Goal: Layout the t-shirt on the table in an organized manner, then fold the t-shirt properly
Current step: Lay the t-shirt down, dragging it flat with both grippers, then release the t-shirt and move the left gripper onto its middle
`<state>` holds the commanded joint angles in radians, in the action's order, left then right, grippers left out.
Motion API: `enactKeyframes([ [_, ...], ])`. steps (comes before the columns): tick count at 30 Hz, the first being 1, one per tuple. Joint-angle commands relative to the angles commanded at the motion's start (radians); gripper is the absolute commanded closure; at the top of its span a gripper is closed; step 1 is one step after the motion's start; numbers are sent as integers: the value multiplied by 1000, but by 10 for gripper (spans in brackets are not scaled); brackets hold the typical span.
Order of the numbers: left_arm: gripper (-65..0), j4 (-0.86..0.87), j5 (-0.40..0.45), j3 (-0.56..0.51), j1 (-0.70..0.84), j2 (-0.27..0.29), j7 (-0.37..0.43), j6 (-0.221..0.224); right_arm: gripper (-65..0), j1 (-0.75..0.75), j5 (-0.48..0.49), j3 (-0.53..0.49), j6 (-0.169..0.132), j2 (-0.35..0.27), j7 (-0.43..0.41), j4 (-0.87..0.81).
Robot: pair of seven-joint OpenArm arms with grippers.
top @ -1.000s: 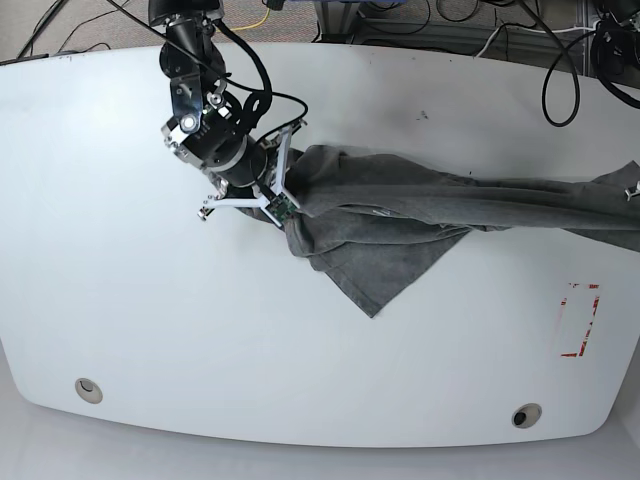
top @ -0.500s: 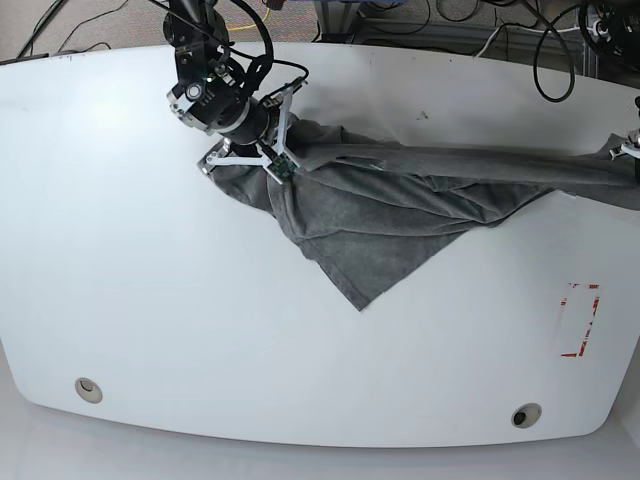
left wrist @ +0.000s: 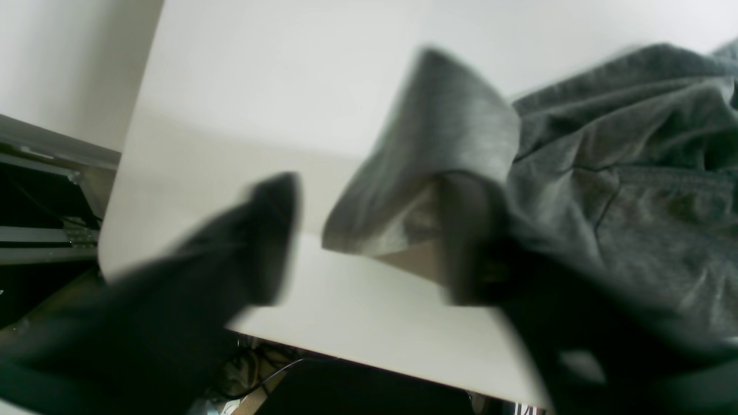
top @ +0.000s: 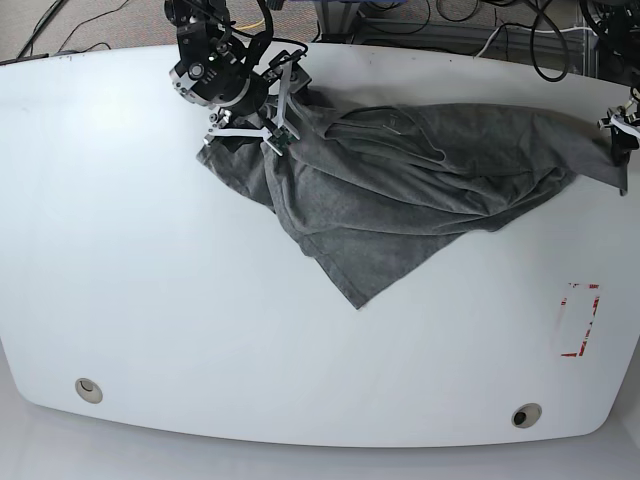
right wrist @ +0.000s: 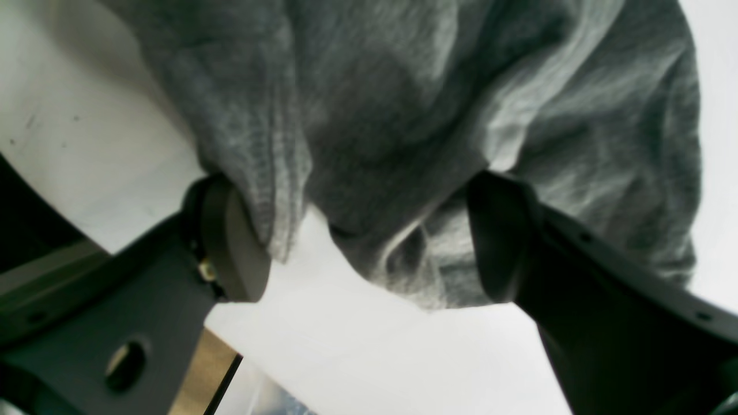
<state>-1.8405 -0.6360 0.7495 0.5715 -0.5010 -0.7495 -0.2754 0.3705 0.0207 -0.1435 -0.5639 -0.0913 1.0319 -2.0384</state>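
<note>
Base view first: the shirt (top: 400, 170) is strung across the far half of the table (top: 150, 300), long axis running side to side between the two arms, with a loose triangular flap drooping toward the near edge. The right gripper (top: 250, 112) has one end at the far side, the left gripper (top: 622, 125) the other end out at the table's edge; the flap lies nearer the right one. Against the earlier frames, both ends have travelled toward the far edge and the cloth has opened from a tight rope into a broader sheet. Left wrist view, blurred: jaws look parted, a fold of cloth draped over one finger (left wrist: 467, 242), the other finger bare, so whether it truly pinches I cannot tell. Right wrist view: the fingers (right wrist: 230, 242) stand wide apart with a bunch of cloth hanging between them, touching both, not squeezed flat.
</note>
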Motion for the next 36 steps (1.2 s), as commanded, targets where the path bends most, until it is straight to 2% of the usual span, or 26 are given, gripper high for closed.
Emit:
enactKeyframes([
  [4,-472,-2,-2,11,6,-20,0,0,-493,0,52,0,0,-12,0,0],
  [9,-472,-5,-5,87,5,-28,0,-2,-493,-8,64,2,0,-46,0,2],
  [15,-472,-5,-6,112,-110,-32,0,-2,-493,-52,63,8,0,-78,-5,3],
  [18,-471,-5,-6,107,-161,-32,0,-2,-493,-74,68,51,0,-80,-5,5],
  [23,-471,-6,-3,2,-284,-32,0,-2,-493,-157,72,120,0,-72,-3,5],
  [36,-471,-5,0,-281,-463,-28,0,2,-499,-273,68,144,-2,-74,0,20],
])
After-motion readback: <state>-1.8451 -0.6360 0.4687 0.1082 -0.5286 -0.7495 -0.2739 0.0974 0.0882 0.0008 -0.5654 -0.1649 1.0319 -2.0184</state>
